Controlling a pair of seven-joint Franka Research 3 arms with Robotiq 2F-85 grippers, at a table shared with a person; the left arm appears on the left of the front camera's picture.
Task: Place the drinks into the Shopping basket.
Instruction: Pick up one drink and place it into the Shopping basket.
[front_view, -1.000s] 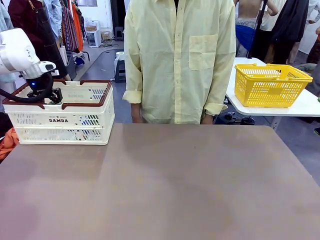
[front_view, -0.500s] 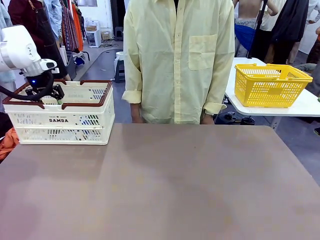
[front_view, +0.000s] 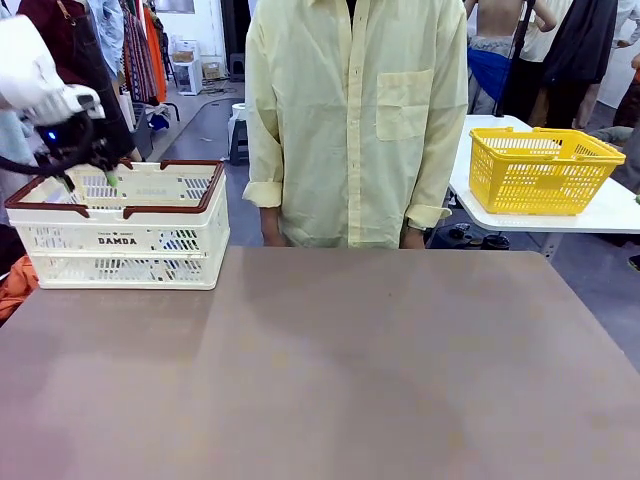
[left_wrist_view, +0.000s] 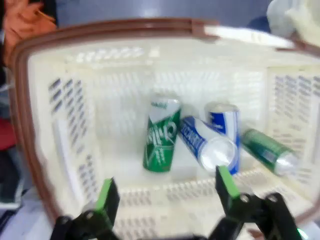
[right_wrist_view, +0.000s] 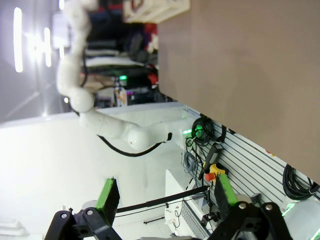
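Where the drinks lie: inside the cream-white perforated plastic Shopping basket (left_wrist_view: 75, 125), on its floor.
Green can: a slim green metal can with white lettering (left_wrist_view: 162, 134) lies on its side near the middle of the floor.
Blue cans: a blue-and-white slim metal can (left_wrist_view: 207, 143) lies tilted, silver top toward the camera, leaning against a second blue-and-white can (left_wrist_view: 224, 120) just behind it; the two touch.
Second green can: a green slim can (left_wrist_view: 268, 152) lies on its side toward the basket's wall, near the blue ones.
Basket: with dark brown rim handles and black "DAMDA" lettering, it sits at the table's far left corner (front_view: 130, 235).
Left gripper: poised above the basket's rim (front_view: 87, 180), (left_wrist_view: 165, 192); green-padded fingers spread wide, nothing between them.
Right gripper: fingers wide apart and holding nothing (right_wrist_view: 164, 192), well away from the basket.
Table: brown matte tabletop (front_view: 380, 370).
Person: in a pale yellow button shirt (front_view: 355, 120), standing at the far edge.
Background: a yellow plastic mesh basket (front_view: 540, 170) on a white side table.
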